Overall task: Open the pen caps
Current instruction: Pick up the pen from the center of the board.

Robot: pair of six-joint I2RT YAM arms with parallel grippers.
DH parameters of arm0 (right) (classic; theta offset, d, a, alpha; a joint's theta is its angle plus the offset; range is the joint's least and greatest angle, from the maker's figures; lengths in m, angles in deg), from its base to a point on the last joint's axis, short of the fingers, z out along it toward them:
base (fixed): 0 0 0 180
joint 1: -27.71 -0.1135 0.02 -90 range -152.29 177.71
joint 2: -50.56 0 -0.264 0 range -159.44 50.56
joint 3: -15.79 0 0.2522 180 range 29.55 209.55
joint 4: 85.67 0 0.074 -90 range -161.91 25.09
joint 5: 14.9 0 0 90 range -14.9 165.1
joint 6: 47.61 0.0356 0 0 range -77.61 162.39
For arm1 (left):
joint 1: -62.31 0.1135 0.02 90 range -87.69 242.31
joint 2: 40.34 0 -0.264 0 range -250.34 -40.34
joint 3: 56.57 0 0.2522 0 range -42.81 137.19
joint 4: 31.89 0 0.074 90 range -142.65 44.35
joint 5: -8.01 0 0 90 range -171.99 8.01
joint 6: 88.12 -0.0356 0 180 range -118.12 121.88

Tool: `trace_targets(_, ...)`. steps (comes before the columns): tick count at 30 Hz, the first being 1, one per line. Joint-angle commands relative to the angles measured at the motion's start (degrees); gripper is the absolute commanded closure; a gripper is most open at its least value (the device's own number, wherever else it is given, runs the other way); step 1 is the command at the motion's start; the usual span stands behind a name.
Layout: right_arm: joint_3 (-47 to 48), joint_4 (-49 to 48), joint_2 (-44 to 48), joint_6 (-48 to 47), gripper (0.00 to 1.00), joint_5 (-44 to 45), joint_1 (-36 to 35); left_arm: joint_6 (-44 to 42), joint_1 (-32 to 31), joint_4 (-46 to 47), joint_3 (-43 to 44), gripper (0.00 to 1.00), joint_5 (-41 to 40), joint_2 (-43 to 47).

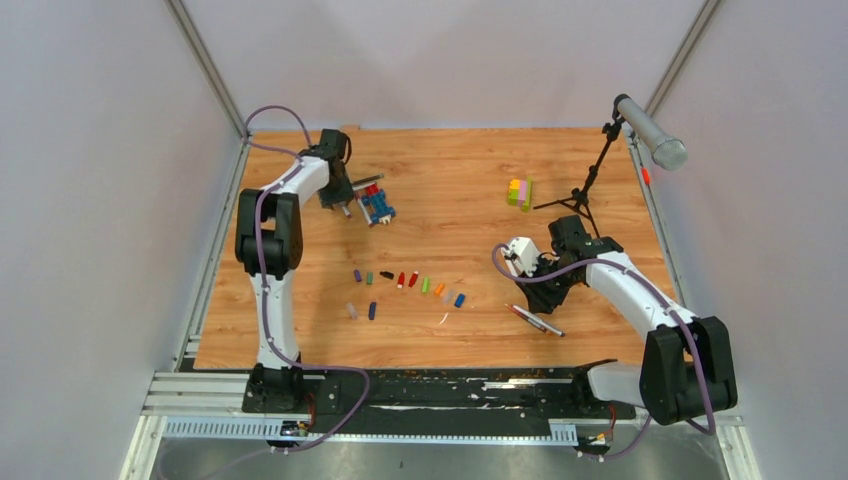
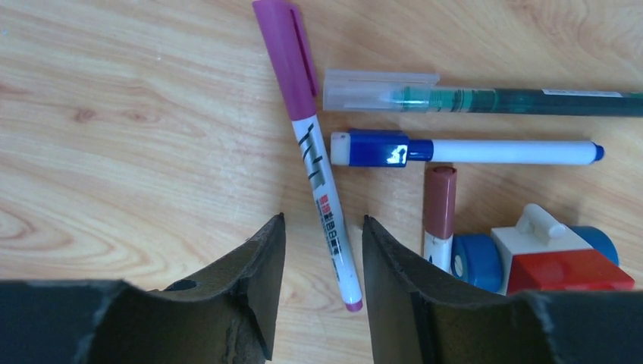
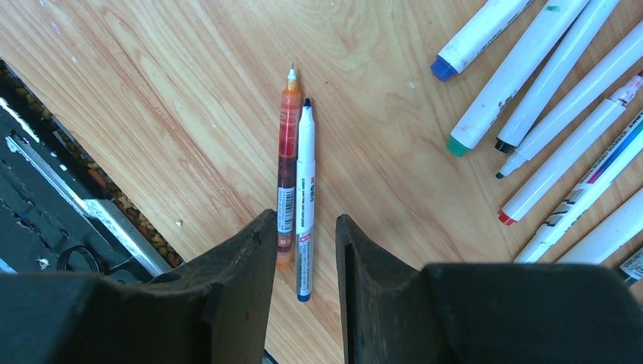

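Near desk's [image 1: 450, 330] far-left corner: left gripper [image 2: 324, 225] is hovering, jaws apart, straddling purple-capped pen [image 2: 318, 163].
Toward right edge: right gripper [image 3: 305, 220] is hanging, jaws slightly parted, gripping nothing, over two uncapped pens [image 3: 305, 152].

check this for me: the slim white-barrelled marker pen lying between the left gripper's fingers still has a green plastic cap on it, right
Not quite: the plastic cap is purple, not green. The left wrist view shows it still on the slim white-barrelled marker pen, whose tail end lies between the fingers of the left gripper.
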State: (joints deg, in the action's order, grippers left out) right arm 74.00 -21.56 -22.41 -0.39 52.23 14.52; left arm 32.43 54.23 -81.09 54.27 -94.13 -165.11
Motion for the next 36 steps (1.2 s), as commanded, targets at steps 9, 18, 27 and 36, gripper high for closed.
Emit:
trace_targets(9,1.96,0.37,0.73,-1.20,0.65,-1.87,0.19,-2.81,1.03,-6.57,7.15,0.70,-0.30,-5.06)
trace_targets(18,2.14,0.71,1.69,-1.38,0.65,-3.05,0.18,-2.70,3.68,-2.69,-1.78,0.91,0.33,1.35)
trace_targets(27,3.19,0.57,5.87,-2.00,0.64,-6.53,0.18,-4.17,5.61,9.13,-19.11,0.95,4.48,23.38)
trace_targets(36,9.69,3.57,12.33,-3.68,0.64,-15.21,0.19,-0.49,5.55,33.67,-45.61,1.00,30.94,52.03)
